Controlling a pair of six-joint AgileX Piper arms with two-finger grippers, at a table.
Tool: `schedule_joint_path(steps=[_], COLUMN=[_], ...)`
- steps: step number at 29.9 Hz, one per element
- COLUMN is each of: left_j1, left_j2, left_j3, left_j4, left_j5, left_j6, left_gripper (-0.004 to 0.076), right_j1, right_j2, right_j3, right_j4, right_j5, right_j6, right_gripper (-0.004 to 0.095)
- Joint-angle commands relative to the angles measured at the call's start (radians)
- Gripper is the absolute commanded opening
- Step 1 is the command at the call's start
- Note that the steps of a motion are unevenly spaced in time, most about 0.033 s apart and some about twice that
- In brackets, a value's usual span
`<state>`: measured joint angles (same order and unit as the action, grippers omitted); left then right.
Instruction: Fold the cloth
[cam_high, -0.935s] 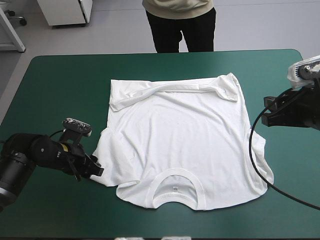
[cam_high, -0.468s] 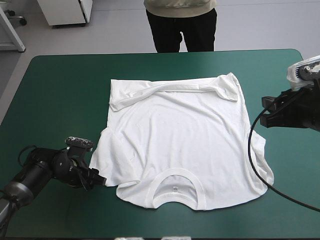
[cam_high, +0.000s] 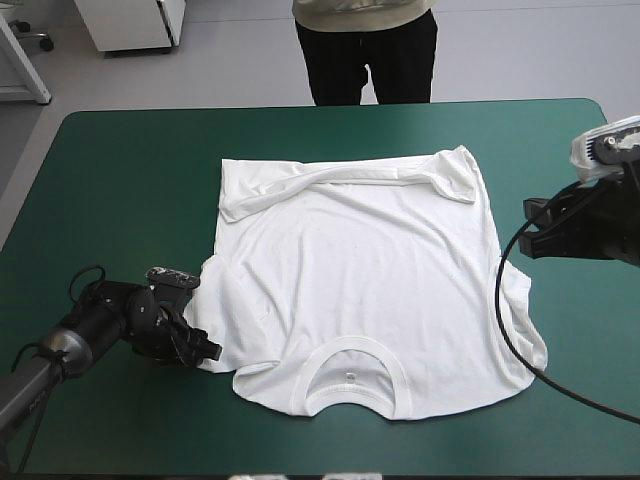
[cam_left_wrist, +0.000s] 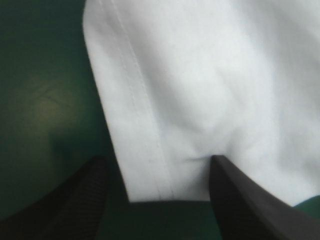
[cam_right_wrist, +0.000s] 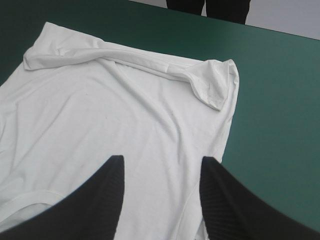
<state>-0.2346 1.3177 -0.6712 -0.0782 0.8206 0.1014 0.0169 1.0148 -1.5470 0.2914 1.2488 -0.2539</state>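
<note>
The white T-shirt (cam_high: 355, 290) lies spread flat on the teal-green table, collar toward the near edge and its far hem rolled over. My left gripper (cam_high: 200, 350) is low on the table at the shirt's near-left sleeve. Its black fingers stand open, with the hemmed sleeve edge (cam_left_wrist: 150, 165) reaching into the gap between them. My right gripper (cam_high: 535, 230) hangs raised beside the shirt's right side, open and holding nothing. Ahead of and below the right gripper lies the T-shirt (cam_right_wrist: 115, 120).
Bare teal-green cover (cam_high: 120, 200) surrounds the shirt on all sides. A black cable (cam_high: 505, 330) loops down over the shirt's right edge and across the table toward the near right corner.
My left gripper came down to the table at the sleeve edge, and the arm dropped lower. The right arm barely shifted. The shirt stayed put.
</note>
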Motion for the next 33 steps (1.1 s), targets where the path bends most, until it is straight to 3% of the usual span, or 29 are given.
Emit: schedule_joint_path(steps=[1,3,6,7,15,24,33], left_j1=[-0.002,-0.002,-0.002,-0.002,-0.002,-0.002,-0.002], left_j2=[0.015,0.015,0.015,0.015,0.015,0.015,0.015], left_j3=[-0.001,-0.001,-0.001,-0.001,-0.003,-0.003,-0.003], left_j4=[-0.122,-0.167,-0.190,-0.192,-0.192,-0.192,-0.192], left_j5=[-0.036,-0.036,-0.038,-0.042,-0.062,-0.066,-0.063], left_j6=[0.070,0.114,0.161,0.173,0.184,0.208,0.208], left_gripper=[0.0401,0.0279,0.0021,-0.0006,-0.0009,-0.0009,-0.0009], right_j1=[-0.009,-0.009,-0.009,-0.009,-0.009,-0.009,-0.009], right_j2=[-0.009,-0.009,-0.009,-0.009,-0.009,-0.009,0.088], right_j3=[0.030,0.076,0.153,0.181,0.462,0.766,0.852], right_j4=[-0.041,-0.072,-0.113,-0.126,-0.339,-0.291,-0.274], right_j5=[-0.002,-0.002,-0.002,-0.002,-0.026,-0.221,-0.371], right_j6=[0.001,0.020,0.045,0.057,0.107,0.130,0.133], right_gripper=[0.0445,0.0445,0.0445,0.0445,0.0450,0.0616,0.0618])
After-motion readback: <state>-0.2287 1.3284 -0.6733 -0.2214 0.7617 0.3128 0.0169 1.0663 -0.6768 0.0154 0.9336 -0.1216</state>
